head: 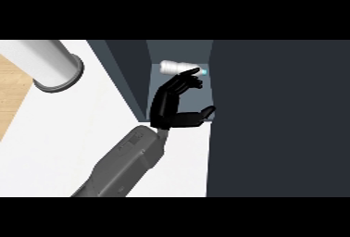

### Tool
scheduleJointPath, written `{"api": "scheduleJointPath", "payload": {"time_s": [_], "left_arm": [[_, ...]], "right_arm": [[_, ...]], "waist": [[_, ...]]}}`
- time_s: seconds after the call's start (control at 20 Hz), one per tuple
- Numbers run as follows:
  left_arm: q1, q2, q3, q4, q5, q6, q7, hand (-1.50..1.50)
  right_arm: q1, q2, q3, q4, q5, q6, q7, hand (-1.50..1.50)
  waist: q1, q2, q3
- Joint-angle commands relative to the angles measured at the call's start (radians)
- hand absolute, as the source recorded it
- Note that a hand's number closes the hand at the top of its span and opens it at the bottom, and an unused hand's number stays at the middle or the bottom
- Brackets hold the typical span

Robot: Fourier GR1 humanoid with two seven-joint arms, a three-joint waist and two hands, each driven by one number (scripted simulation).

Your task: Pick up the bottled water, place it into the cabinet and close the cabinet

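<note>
Your bottled water (179,68) lies on its side inside the dark cabinet (273,120), white-bodied with a small blue cap at its right end. One hand (171,109) shows, reaching into the opening from the lower left of the head view on a grey forearm (126,164); which arm it belongs to, you cannot tell from here. Its fingers (186,79) are relaxed and slightly bent, tips just at the bottle's near side, and they hold nothing; the thumb juts right towards the cabinet's dark panel.

The placing looks done, so draw the hand straight back without nudging the smooth round bottle, which would probably roll. Then find the door and swing it shut.

The white desk (82,120) is flat and matte; a pale cylinder (48,65) with a grey collar stands at upper left, beside a wood-toned strip.
</note>
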Motion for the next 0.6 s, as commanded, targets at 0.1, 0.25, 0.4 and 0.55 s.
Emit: {"api": "scheduleJointPath", "payload": {"time_s": [0.1,0.25,0.4,0.55], "left_arm": [[0.246,0.004,-0.135,-0.268,-0.031,0.062,0.044,-1.5],[0.385,0.087,-0.147,-0.386,-0.044,0.069,-0.008,-1.5],[0.52,0.217,-0.154,-0.535,-0.035,0.071,0.005,-1.5],[0.638,0.242,-0.183,-0.621,-0.058,0.086,-0.05,-1.5]], "right_arm": [[0.062,0.007,0.027,-0.158,0.059,-0.047,0.043,-1.5],[0.071,-0.008,0.043,-0.162,0.09,-0.042,0.018,-1.5],[0.072,-0.021,0.02,-0.16,0.069,-0.054,0.022,-1.5],[0.061,-0.084,0.04,-0.161,0.114,-0.016,0.037,-1.5]], "waist": [[0.028,-0.005,0.001],[0.026,-0.004,0.0],[0.055,-0.008,0.0],[0.042,-0.001,0.0]]}}
